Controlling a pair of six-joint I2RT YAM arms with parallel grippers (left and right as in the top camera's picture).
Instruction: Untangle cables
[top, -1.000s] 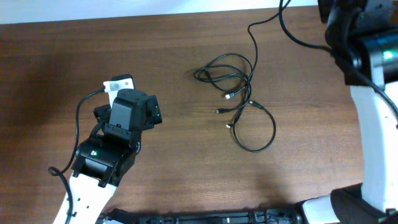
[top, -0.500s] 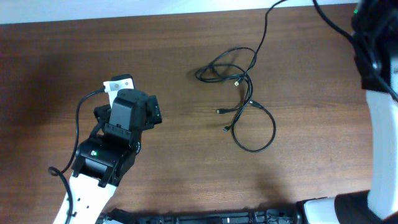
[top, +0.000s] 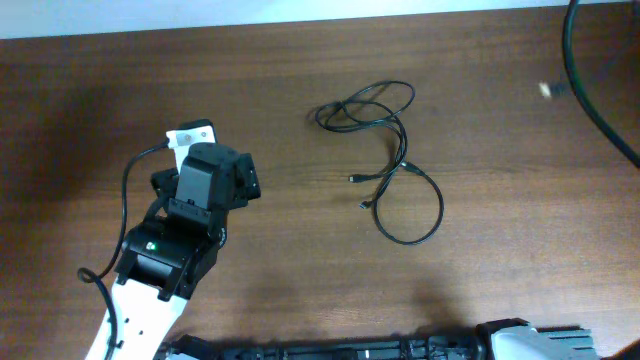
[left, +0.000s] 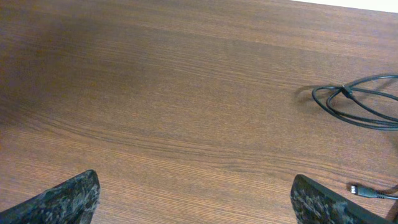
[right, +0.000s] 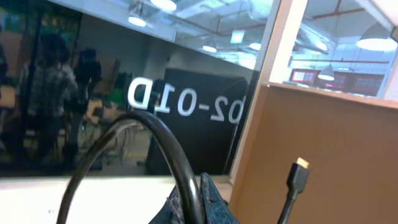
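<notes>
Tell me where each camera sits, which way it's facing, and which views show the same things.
Overhead: fixed above, looking straight down at the wooden table, the cables and the left arm.
Left wrist: low over the table, looking forward along it through the open left gripper, with the cables at far right.
Right wrist: aimed level, away from the table, at a glass wall; the right gripper, a thick black wire and a cable plug show.
Shared: overhead and left wrist both show the cables' loops.
</notes>
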